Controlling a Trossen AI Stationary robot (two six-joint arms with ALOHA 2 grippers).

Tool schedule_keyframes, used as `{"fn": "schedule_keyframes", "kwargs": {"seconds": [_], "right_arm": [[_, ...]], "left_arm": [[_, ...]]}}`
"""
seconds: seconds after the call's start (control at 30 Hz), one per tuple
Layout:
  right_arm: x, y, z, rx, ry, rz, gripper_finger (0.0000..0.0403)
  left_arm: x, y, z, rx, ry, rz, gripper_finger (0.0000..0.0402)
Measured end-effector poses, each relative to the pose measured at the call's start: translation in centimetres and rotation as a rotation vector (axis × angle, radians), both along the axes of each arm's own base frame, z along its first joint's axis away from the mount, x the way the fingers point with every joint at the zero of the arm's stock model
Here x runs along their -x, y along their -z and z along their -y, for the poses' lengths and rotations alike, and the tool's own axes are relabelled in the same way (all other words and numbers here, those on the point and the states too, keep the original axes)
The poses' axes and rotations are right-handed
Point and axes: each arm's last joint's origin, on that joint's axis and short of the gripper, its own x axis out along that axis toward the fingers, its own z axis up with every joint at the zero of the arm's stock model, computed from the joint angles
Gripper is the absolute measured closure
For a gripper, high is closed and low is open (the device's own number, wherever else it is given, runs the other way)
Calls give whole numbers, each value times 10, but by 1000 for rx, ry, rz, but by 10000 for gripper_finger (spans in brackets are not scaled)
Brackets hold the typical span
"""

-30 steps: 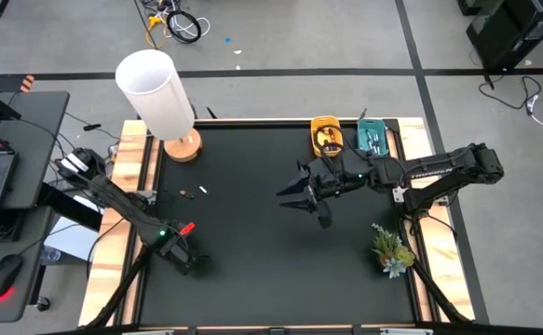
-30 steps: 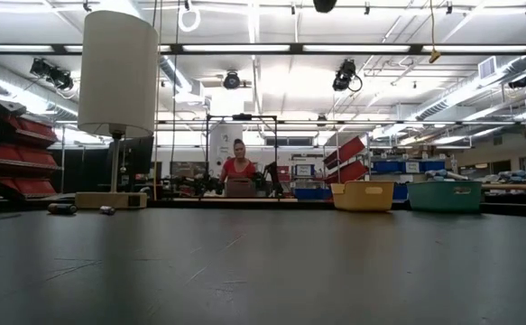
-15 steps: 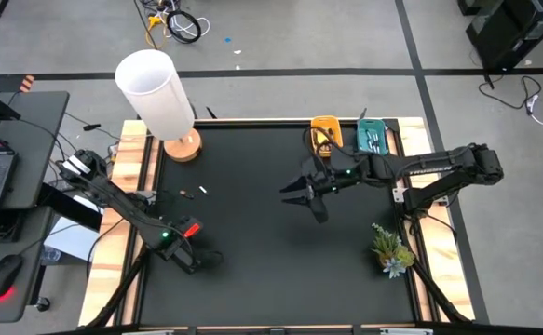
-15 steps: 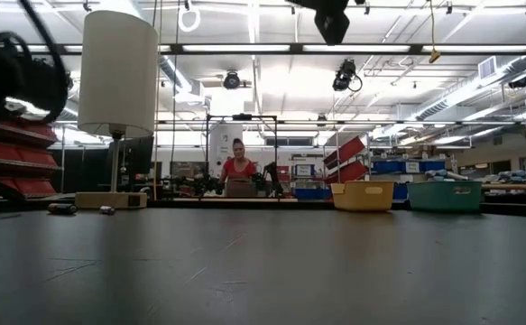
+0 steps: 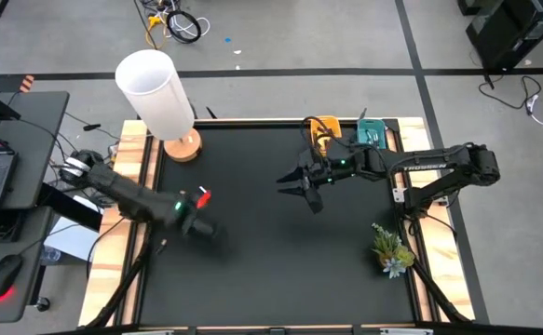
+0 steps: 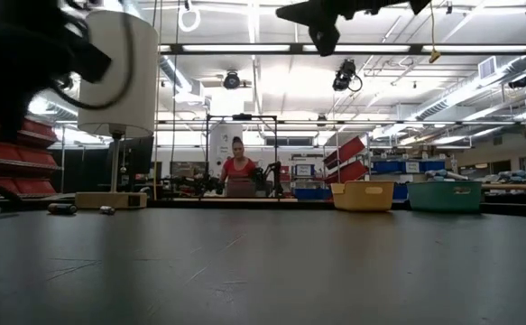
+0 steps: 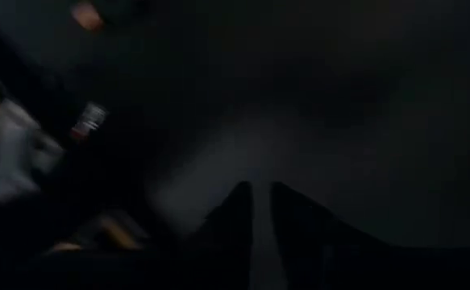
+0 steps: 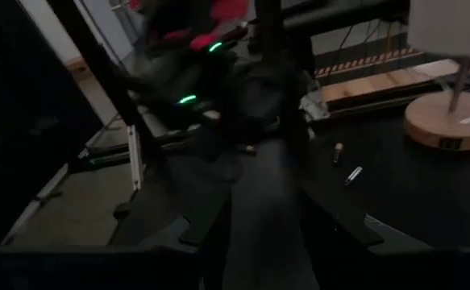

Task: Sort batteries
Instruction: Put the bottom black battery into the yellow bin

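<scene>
While the left gripper point(image 5: 199, 226) hangs over the mat with jaws nearly together and seemingly empty, two loose batteries point(image 5: 195, 192) lie just beyond its tips toward the lamp point(image 5: 156, 96), well apart from the right gripper point(image 5: 301, 186), whose jaws stand open mid-table. Their long axes are hard to read. Left arm is nearer.

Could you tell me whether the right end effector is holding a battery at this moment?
No, in the high view the right end effector hangs over bare black table with open fingers and nothing between them.
</scene>
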Motion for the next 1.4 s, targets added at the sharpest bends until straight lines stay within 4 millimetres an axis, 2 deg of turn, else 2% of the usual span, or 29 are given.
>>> {"fn": "schedule_keyframes", "kwargs": {"seconds": [0.13, 0.23, 0.37, 0.53, 0.83, 0.93, 1.2, 1.4], "right_arm": [[-15, 6, 5, -23, -35, -16, 252], [-28, -4, 4, -12, -42, -39, 252], [-38, -21, -6, 57, -19, -52, 252], [-41, -25, -16, 103, 15, -49, 252], [-37, -16, -34, 132, 88, -153, 252], [-37, -16, -35, 137, 115, -153, 252], [-37, -15, -33, 127, 126, -171, 252], [-37, -15, -33, 126, 126, -170, 252]], "left_arm": [[-11, -1, -46, 87, 100, -86, 265], [-9, 8, -79, 197, 129, -188, 224], [-6, 18, -112, 295, 188, -329, 211], [-8, 40, -140, 409, 299, -513, 216], [-18, 78, -155, 577, 502, -645, 216], [-19, 87, -158, 560, 543, -658, 216], [-2, 106, -153, 558, 563, -697, 216], [0, 109, -153, 538, 574, -709, 216]]}}
